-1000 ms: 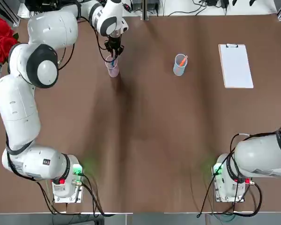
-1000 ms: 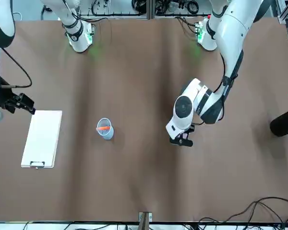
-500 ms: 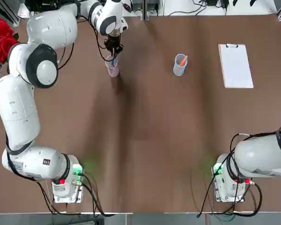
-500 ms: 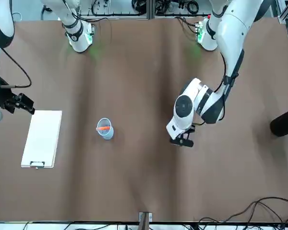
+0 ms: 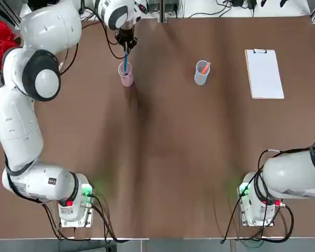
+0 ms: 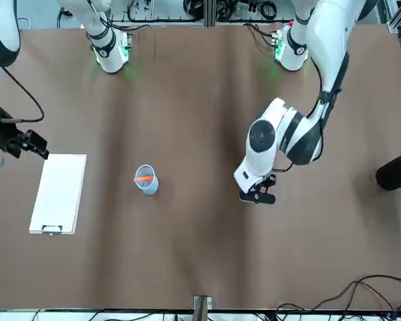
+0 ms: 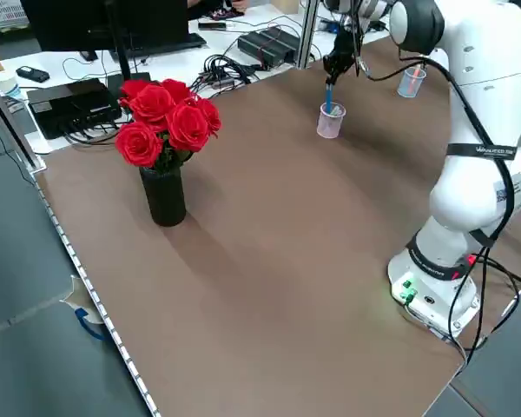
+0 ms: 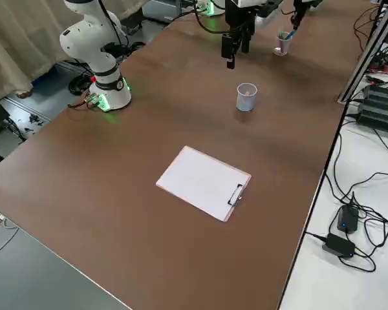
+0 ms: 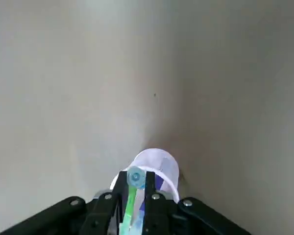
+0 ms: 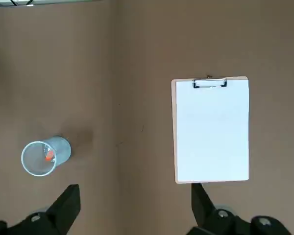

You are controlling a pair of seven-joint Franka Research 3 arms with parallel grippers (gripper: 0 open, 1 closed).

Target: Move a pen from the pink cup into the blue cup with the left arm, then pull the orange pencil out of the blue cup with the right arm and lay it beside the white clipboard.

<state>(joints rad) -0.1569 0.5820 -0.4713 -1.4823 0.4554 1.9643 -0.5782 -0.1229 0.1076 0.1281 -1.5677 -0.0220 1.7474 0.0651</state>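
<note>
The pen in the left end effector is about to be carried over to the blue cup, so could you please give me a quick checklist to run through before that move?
1. Left end effector shut on the pen: ok.
2. Pen tip clear of the pink cup: not ok, its lower end sits inside the rim.
3. Pink cup upright on the table: ok.
4. Blue cup upright, mouth open: ok, with the orange pencil leaning inside.
5. Table between the two cups free of things: ok.
6. Right end effector open, above the table between the blue cup and the white clipboard: ok.
</note>
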